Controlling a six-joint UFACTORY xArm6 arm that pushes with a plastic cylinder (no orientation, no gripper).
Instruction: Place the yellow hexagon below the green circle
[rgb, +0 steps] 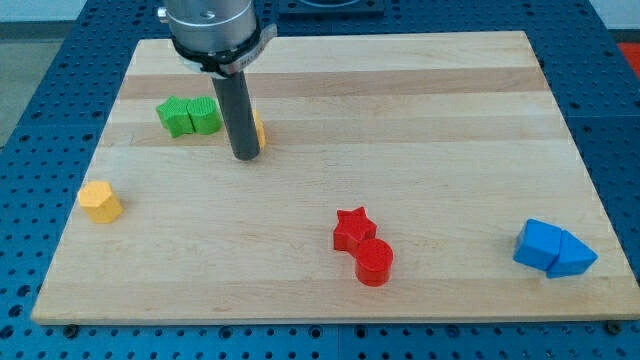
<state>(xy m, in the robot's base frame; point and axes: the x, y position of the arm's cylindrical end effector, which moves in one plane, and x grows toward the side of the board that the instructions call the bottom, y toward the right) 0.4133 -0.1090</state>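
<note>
1. My tip (245, 157) is resting on the counter (400, 100) toward its top-left corner. There is no pincer on this rig, only the bare rod, so nothing is being held.
2. A sliver of a yellow block (259, 127) is peeking out just behind the rod on its right side; shape not readable, mostly hidden.
3. Two green blocks (188, 116) are sitting touching each other, just left of the rod. The right one is the circle.
4. A second yellow block (100, 201) is lying near the left edge, well below-left of the greens; it looks many-sided, so I am judging it the hexagon.
5. Key relation: that hexagon lies down-left of my tip, and needs pushing rightward to end below the greens.
6. Red star, red cylinder and blue pair are sitting far off along the bottom edge, out of the way.
</note>
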